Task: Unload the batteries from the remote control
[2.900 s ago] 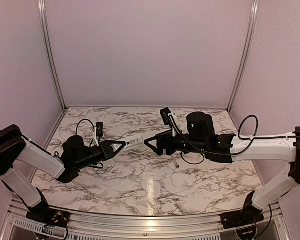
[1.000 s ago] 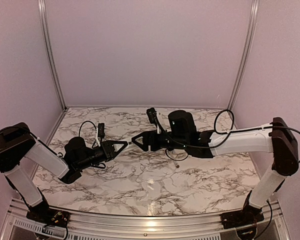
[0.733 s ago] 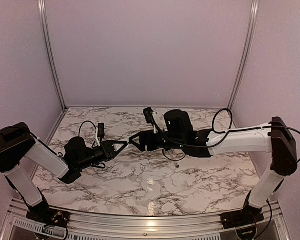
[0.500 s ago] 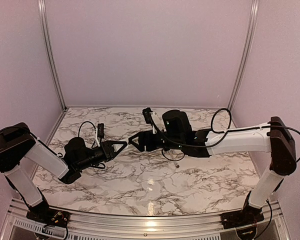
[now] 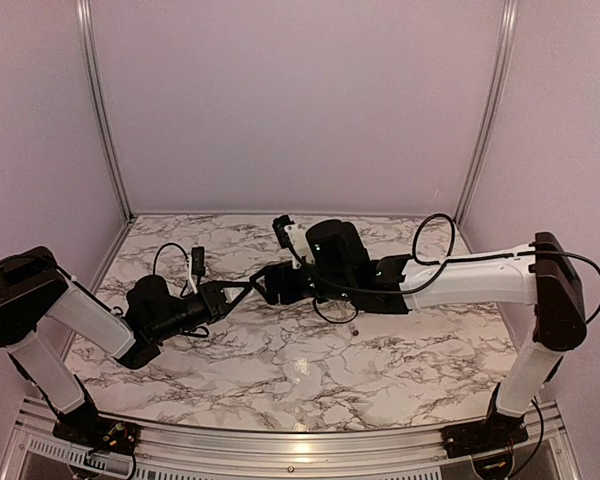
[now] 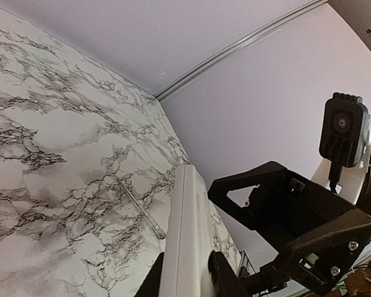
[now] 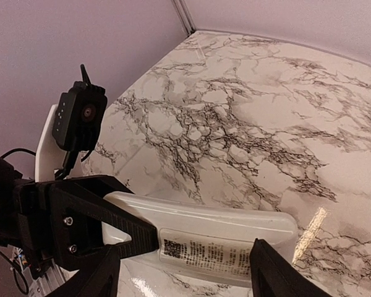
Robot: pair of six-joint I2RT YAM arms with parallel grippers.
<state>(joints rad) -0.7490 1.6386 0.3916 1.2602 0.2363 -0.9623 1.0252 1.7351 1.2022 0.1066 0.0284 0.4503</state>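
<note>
My left gripper (image 6: 185, 267) is shut on one end of the slim white remote control (image 6: 187, 216) and holds it above the table, edge up in the left wrist view. In the right wrist view the remote control (image 7: 222, 238) shows a face with a printed label. My right gripper (image 7: 188, 272) is open, both fingers (image 7: 99, 273) on the labelled side of the remote. From above, the left gripper (image 5: 240, 291) and right gripper (image 5: 264, 285) meet tip to tip and cover the remote. The batteries are hidden.
A thin grey rod (image 6: 139, 207) lies on the marble table (image 5: 310, 370) below the remote; from above, the rod (image 5: 353, 325) sits under the right forearm. Lilac walls close the back and sides. A loop of black cable (image 5: 432, 235) hangs off the right arm.
The right arm has slid left across the table until its open jaws reached the remote's free end. The left gripper has kept the remote nearly still.
</note>
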